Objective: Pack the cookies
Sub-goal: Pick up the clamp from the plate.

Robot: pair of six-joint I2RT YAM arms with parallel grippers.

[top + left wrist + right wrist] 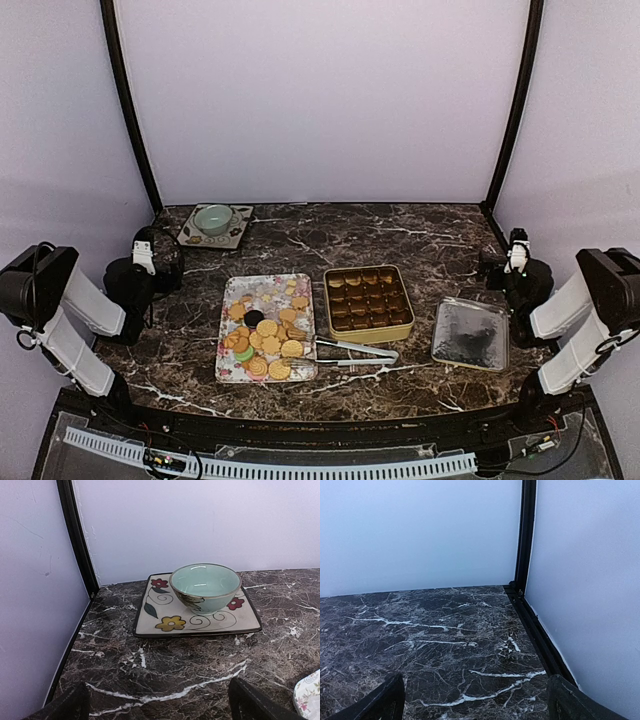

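Wide-spread fingers frame both wrist views: the left hand (161,707) and the right hand (480,702) are fully open and hold nothing, each parked near its own side wall, well apart from the work in the middle.

Packing looks not yet begun. The cookies (265,335) lie heaped on the flowered tray (228,290), and the paper cups of the gold tin (368,268) just beside it on the right appear unfilled, though that is hard to judge from above. Tongs (355,350) lie along the tin's near side, one end reaching the tray's corner.

My guess at the next move: one hand comes in to the tongs or a cookie at the top of the heap, then carries it across the tin's raised rim into a cup.

For room, the tabletop (420,235) is bare behind the tin. A shallow metal tray (470,333) sits to the right, and a bowl (205,582) on a square plate (165,615) fills the far left corner. The tray's front sits near the tabletop's edge.
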